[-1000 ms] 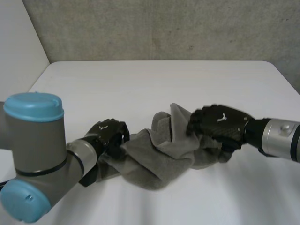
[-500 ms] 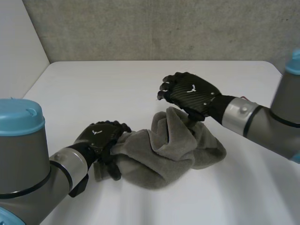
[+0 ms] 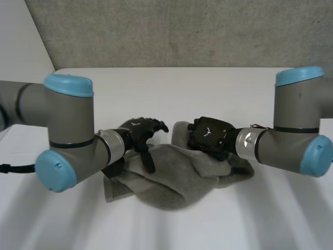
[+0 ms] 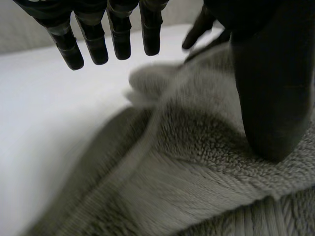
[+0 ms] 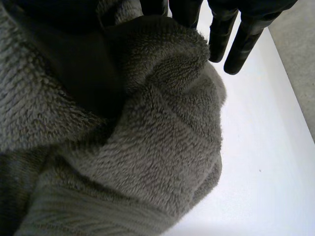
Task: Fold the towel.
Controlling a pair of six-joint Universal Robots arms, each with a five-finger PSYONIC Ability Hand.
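Observation:
The grey towel (image 3: 171,177) lies crumpled in a heap on the white table (image 3: 156,88). My left hand (image 3: 136,130) is over the heap's left part. Its fingers (image 4: 93,39) are straight and spread above the towel (image 4: 197,172), off the cloth. Its thumb (image 4: 266,98) rests on the pile. My right hand (image 3: 208,134) sits on the upper right of the heap with its fingers curled down into it. In the right wrist view a thick fold of towel (image 5: 147,147) is caught between the thumb and the fingers (image 5: 236,44).
Both arms reach in low from the sides, their light-blue caps (image 3: 67,86) (image 3: 299,75) above the table. The table's far edge meets a grey wall (image 3: 182,31). Bare white table lies behind and in front of the heap.
My left hand has let go of the towel's left edge and opened, moving up onto the heap. My right hand came down from above the towel and curled onto a fold.

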